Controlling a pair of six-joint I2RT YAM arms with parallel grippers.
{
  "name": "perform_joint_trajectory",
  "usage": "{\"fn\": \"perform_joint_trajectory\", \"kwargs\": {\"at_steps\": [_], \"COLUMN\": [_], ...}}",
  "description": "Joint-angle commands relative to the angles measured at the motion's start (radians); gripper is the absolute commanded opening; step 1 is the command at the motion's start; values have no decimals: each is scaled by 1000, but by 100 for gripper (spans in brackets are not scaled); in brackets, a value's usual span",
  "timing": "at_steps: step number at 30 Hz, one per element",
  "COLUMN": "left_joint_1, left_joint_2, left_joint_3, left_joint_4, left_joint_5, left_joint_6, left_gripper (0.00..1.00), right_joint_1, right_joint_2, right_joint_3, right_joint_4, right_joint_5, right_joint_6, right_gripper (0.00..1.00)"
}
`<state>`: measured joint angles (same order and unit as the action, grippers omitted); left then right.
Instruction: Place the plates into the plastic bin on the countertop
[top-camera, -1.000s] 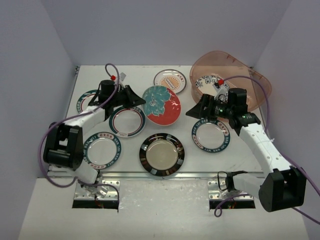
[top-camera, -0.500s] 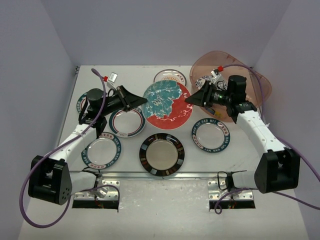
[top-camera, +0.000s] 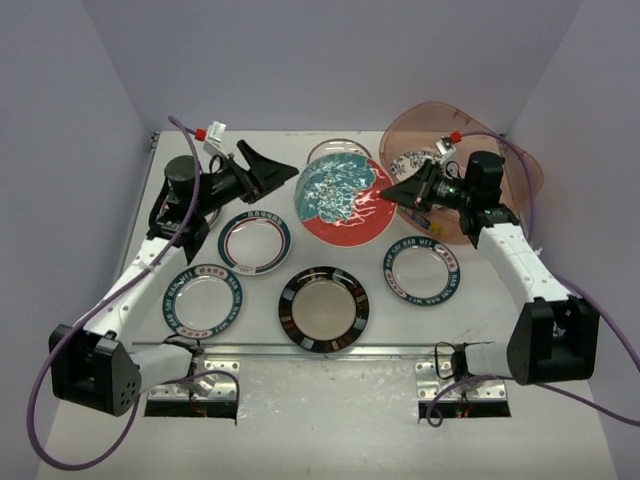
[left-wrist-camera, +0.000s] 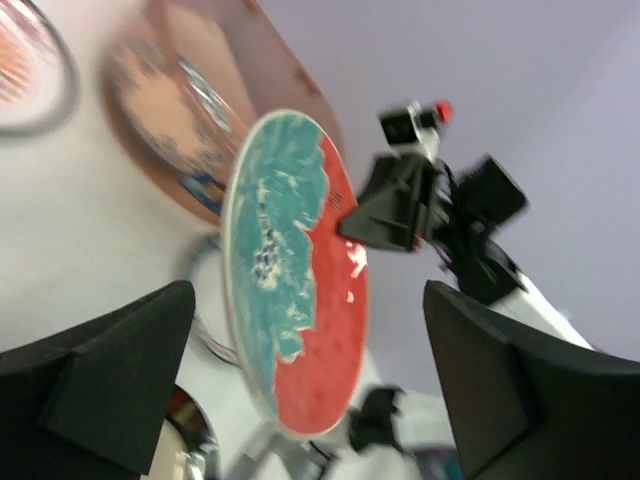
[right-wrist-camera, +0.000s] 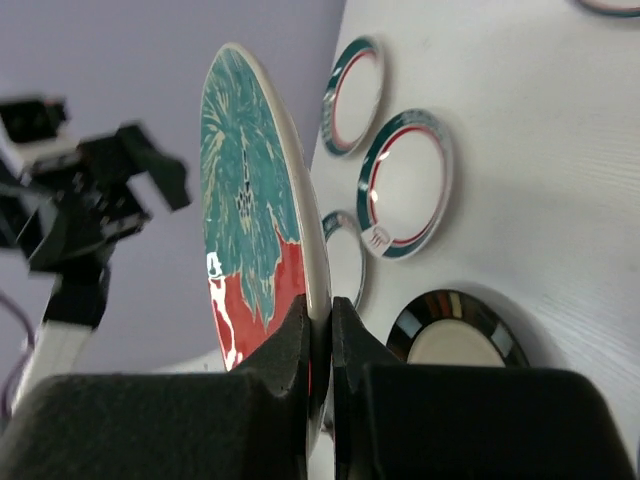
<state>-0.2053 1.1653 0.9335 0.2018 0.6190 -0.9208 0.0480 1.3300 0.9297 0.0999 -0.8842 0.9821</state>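
Mostly undone: the floral plate (top-camera: 340, 195) hangs roughly flat above the surface (top-camera: 480, 320), its rim pinched by the right gripper (top-camera: 392, 192), short of the plastic bin (top-camera: 520, 165), which seems to hold one plate (top-camera: 415, 162). Several other plates (top-camera: 323, 308) lie below. Since a second ago it has risen binward, and the left gripper (top-camera: 285, 178), spread wide and empty, rose too.

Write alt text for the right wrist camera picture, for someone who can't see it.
The right gripper pinches the rim of a teal-and-red floral plate, held roughly flat above the white countertop. Teal-rimmed plates and a black-rimmed plate lie flat there beyond it.
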Motion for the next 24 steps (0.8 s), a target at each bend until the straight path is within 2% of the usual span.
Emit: {"fn": "perform_joint_trajectory", "kwargs": {"at_steps": [1, 3, 5, 11, 15, 20, 24], "left_joint_1": [-5, -5, -6, -6, -5, -6, -6], "left_joint_2": [-187, -263, -319, -357, -358, -404, -457], "left_joint_3": [100, 85, 75, 41, 17, -4, -46], "left_joint_4": [-372, -409, -436, -513, -556, -599, -600], "left_joint_5": [-427, -559, -577, -472, -410, -387, -405], "left_joint_6": [249, 308, 340, 454, 509, 566, 581], "left_gripper": [100, 100, 100, 100, 100, 100, 100], "right_joint_1": [-145, -167, -174, -166, -88, -7, 23], "right_joint_2": [-118, -161, -191, -210, -158, -42, 70], "right_joint_3": [-27, -56, -93, -101, -63, 9, 87], "right_joint_4": [67, 63, 57, -3, -29, -28, -48], "right_joint_5": [260, 403, 610, 1024, 1237, 1419, 1462], "right_joint_6": [230, 301, 377, 560, 592, 610, 631], "right_gripper": [0, 0, 0, 0, 0, 0, 0]}}
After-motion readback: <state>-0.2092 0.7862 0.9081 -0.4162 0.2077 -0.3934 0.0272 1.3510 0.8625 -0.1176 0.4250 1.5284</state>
